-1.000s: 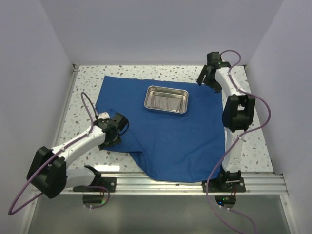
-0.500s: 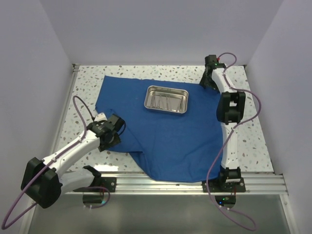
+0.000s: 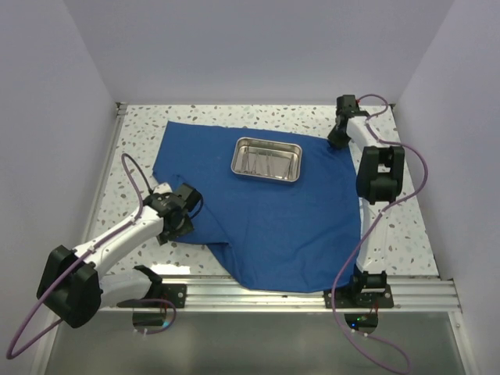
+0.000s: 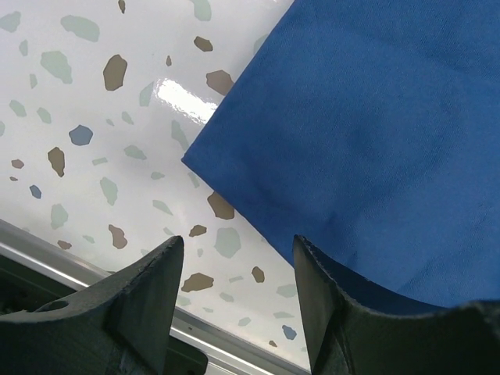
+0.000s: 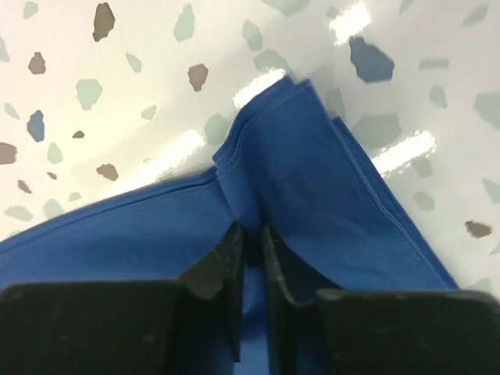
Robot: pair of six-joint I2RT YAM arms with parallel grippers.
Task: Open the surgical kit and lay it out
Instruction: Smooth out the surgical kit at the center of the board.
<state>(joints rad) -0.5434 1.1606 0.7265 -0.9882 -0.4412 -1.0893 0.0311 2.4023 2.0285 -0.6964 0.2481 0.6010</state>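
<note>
One blue cloth (image 3: 273, 219) is spread on the table (image 3: 414, 234), and one steel tray (image 3: 266, 158) stands on its far half. Thin steel tools (image 3: 262, 162) are seen lying in the tray, but their number cannot be told from above. Two grippers are counted. The left gripper (image 4: 234, 262) is held over the left edge of the cloth with its jaws wide apart, and nothing is held between them. The right gripper (image 5: 251, 238) is at the far right corner of the cloth. Its jaws are nearly closed, and a raised fold of the cloth is pinched between them. The table is white with coloured specks. A metal rail (image 3: 297, 291) is fixed along its near edge, and pale walls (image 3: 250, 47) are seen on three sides.
</note>
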